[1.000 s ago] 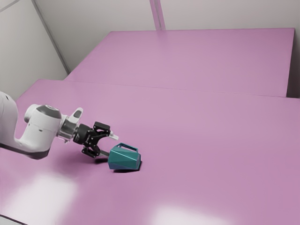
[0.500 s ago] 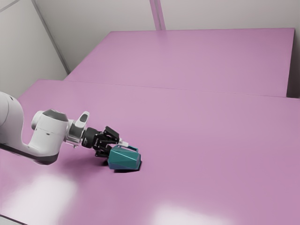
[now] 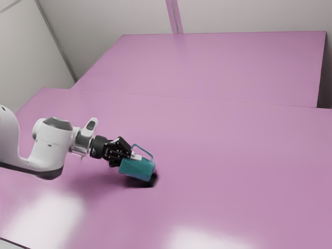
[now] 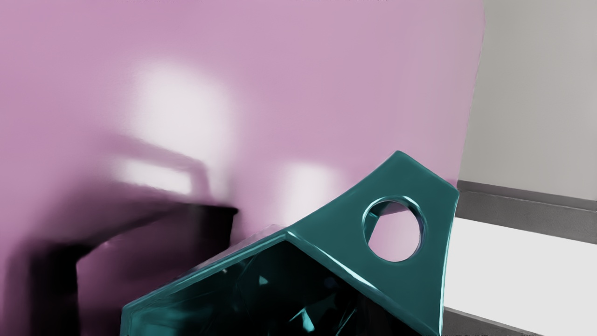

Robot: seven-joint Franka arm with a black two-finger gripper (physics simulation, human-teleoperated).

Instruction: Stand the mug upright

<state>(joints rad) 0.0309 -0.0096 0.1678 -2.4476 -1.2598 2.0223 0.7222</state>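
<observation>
The teal mug is at the tips of the fingers, which are closed on it near its mouth; one light fingertip lies against its upper side, while the other's contact is hidden. The mug is not upright. It leans well over, its mouth toward the fingers and its base pointing away from them and somewhat downward. It is raised a little above the pink tabletop, with a dark shadow spread beneath it.

The handle rises from the mug's upper side, just beyond the visible fingertip. The wrist view looks from the hand into the mug's angular mouth; its inside is dark with a few bright teal glints. Beside the rim, the handle has a round opening, and pink tabletop can be seen through it. Shadows also lie on the tabletop beside the mug, one forming a thin bent bar around a bright patch.

Behind the fingers, the white and grey arm reaches low over the tabletop from the exterior view's left. Well apart from the fingers, past the tabletop's far edge, is a second pink surface. Beyond that stands a pale wall with a pink upright strip on it.
</observation>
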